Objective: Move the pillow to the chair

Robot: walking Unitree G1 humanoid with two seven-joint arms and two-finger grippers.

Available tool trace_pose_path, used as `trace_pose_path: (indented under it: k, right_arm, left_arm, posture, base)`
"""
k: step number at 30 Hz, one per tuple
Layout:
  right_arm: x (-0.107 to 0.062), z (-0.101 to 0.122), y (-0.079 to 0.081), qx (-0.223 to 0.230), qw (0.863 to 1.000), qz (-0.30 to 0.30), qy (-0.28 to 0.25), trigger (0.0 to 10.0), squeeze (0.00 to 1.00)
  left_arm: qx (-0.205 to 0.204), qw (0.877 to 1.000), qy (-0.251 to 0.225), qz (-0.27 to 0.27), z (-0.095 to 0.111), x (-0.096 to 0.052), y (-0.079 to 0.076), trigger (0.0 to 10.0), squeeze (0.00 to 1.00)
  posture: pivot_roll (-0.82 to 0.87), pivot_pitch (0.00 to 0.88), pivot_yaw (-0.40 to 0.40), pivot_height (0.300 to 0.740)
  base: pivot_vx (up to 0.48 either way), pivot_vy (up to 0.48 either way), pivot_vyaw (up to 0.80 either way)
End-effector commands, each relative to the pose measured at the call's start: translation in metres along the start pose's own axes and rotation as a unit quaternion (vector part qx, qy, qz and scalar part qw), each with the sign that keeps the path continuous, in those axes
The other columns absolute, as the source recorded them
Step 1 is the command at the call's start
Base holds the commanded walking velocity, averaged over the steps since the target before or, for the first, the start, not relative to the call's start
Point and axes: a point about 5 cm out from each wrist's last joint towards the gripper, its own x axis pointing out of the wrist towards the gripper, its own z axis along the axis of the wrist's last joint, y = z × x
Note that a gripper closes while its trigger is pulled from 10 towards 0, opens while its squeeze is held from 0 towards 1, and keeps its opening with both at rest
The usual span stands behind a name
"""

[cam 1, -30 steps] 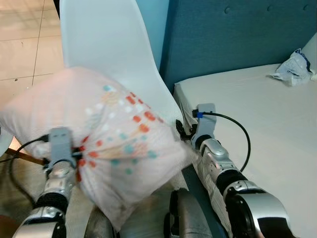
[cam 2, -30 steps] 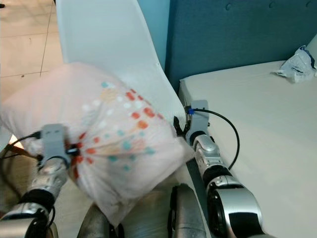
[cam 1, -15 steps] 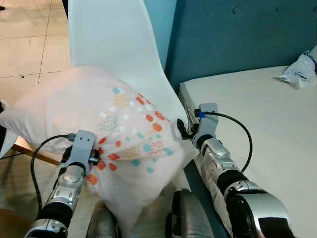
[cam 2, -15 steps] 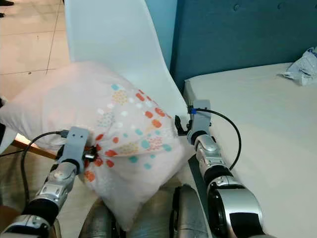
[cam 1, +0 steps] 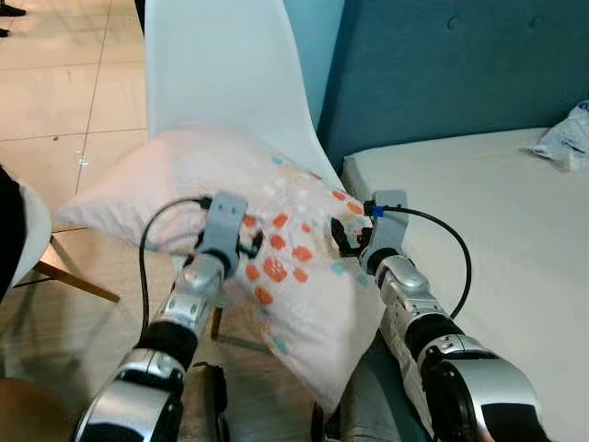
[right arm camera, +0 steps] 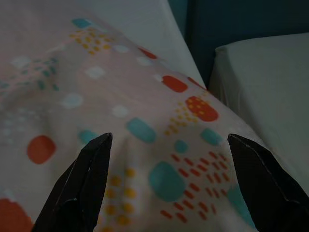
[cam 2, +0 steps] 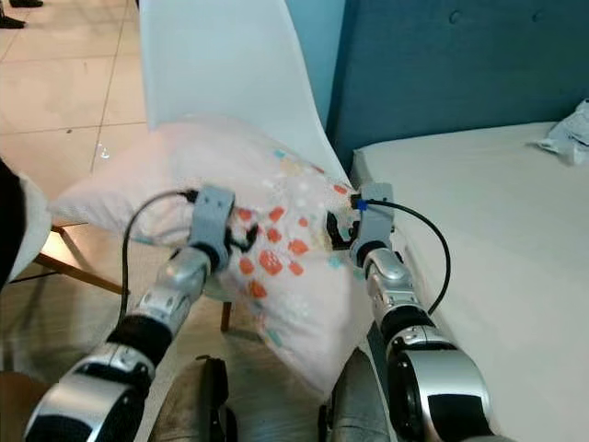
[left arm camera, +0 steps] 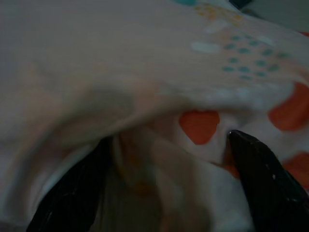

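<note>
A pale pink pillow [cam 1: 184, 180] with orange and teal dots hangs in front of the white shell chair [cam 1: 230, 64], its upper part against the chair's back and its lower corner drooping between my arms. My left gripper [cam 1: 247, 244] presses into the pillow's near face; in the left wrist view, bunched fabric [left arm camera: 159, 169] fills the gap between the spread fingers [left arm camera: 72, 198]. My right gripper [cam 1: 339, 238] pushes against the pillow's right side, its fingers [right arm camera: 82, 183] apart with dotted cloth [right arm camera: 159, 145] just ahead. The chair's seat is hidden behind the pillow.
A bed [cam 1: 497, 221] with a pale sheet and a blue headboard [cam 1: 460, 64] stands close on the right; a crumpled white bag [cam 1: 571, 138] lies on it. Another seat's edge [cam 1: 32, 230] and a wooden leg [cam 1: 78, 276] are at the left, on tiled floor [cam 1: 55, 92].
My left arm has swung forward and right, carrying the pillow up toward the chair's back and laying it flatter. The right gripper has barely moved. The view has shifted a little.
</note>
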Motion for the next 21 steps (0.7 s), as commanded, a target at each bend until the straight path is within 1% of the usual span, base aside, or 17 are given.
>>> trace_pose_path:
  k: [1,2,3,4,6,8,9,10,13,14,15,16,17,21]
  right_arm:
    - [-0.003,-0.005,-0.004,0.003,1.0,-0.008,0.003,10.0,0.0]
    - [-0.003,-0.006,-0.004,0.003,1.0,-0.009,0.003,10.0,0.0]
    - [-0.004,-0.006,-0.004,0.003,1.0,-0.009,0.003,10.0,0.0]
    - [-0.004,-0.006,-0.004,0.003,1.0,-0.009,0.003,10.0,0.0]
    - [-0.004,-0.006,-0.004,0.003,1.0,-0.009,0.003,10.0,0.0]
    - [-0.004,-0.006,-0.003,0.004,1.0,-0.008,0.003,10.0,0.0]
    - [-0.004,-0.006,-0.003,0.004,1.0,-0.008,0.003,10.0,0.0]
    - [-0.003,-0.006,-0.002,0.004,1.0,-0.006,0.003,10.0,0.0]
    - [-0.003,-0.006,0.0,0.004,1.0,-0.004,0.004,10.0,0.0]
    - [-0.002,-0.005,0.001,0.003,1.0,-0.002,0.003,10.0,0.0]
    - [-0.002,-0.005,0.001,0.003,1.0,-0.002,0.003,10.0,0.0]
    - [-0.002,-0.005,0.001,0.003,1.0,-0.002,0.003,10.0,0.0]
    - [-0.001,-0.004,0.002,0.003,1.0,-0.001,0.003,10.0,0.0]
    - [-0.001,-0.004,0.002,0.003,1.0,0.0,0.002,10.0,0.0]
  left_arm:
    - [0.006,1.0,0.008,0.018,-0.003,0.0,0.008,10.0,0.0]
    - [0.006,1.0,0.011,0.024,-0.003,0.0,0.011,9.5,0.0]
    - [0.009,0.999,0.014,0.031,-0.004,0.0,0.014,7.8,0.0]
    - [0.002,0.999,0.016,0.031,-0.006,-0.001,0.016,0.0,0.0]
    - [-0.003,0.999,0.017,0.031,-0.007,-0.001,0.017,0.0,0.0]
    - [0.0,0.999,0.027,0.04,-0.015,-0.003,0.02,0.0,0.0]
    - [0.0,0.999,0.027,0.04,-0.015,-0.003,0.02,0.0,0.0]
    - [0.004,0.998,0.034,0.049,-0.02,-0.005,0.024,0.0,0.0]
    - [0.001,0.998,0.036,0.054,-0.023,-0.007,0.026,0.0,0.0]
    - [0.014,0.996,0.039,0.074,-0.024,-0.007,0.031,0.9,0.0]
    - [0.014,0.996,0.039,0.074,-0.024,-0.007,0.031,0.9,0.0]
    - [0.023,0.995,0.041,0.087,-0.024,-0.008,0.034,10.0,0.32]
    - [0.021,0.995,0.039,0.089,-0.024,-0.009,0.037,10.0,1.0]
    - [0.006,0.996,0.031,0.089,-0.022,-0.01,0.042,10.0,1.0]
  posture:
    - [0.01,0.252,-0.046,0.627]
    - [0.01,0.251,-0.045,0.627]
    - [0.01,0.251,-0.044,0.627]
    - [0.01,0.25,-0.044,0.627]
    - [0.01,0.25,-0.044,0.627]
    - [0.01,0.248,-0.047,0.627]
    - [0.01,0.248,-0.047,0.627]
    - [0.01,0.247,-0.049,0.627]
    - [0.01,0.245,-0.052,0.627]
    - [0.01,0.245,-0.054,0.627]
    - [0.01,0.245,-0.054,0.627]
    - [0.01,0.244,-0.056,0.627]
    - [0.01,0.24,-0.058,0.627]
    - [0.01,0.237,-0.058,0.627]
  base:
    - [0.0,0.0,0.0]
    - [0.0,0.0,0.0]
    - [0.0,0.0,0.0]
    - [0.0,0.0,0.0]
    - [0.0,0.0,0.0]
    - [0.0,0.0,0.0]
    - [0.0,0.0,0.0]
    - [0.0,0.0,0.0]
    - [0.0,0.0,0.0]
    - [0.0,0.0,0.0]
    - [0.0,0.0,0.0]
    - [0.0,0.0,0.0]
    - [0.0,0.0,0.0]
    - [0.0,0.0,0.0]
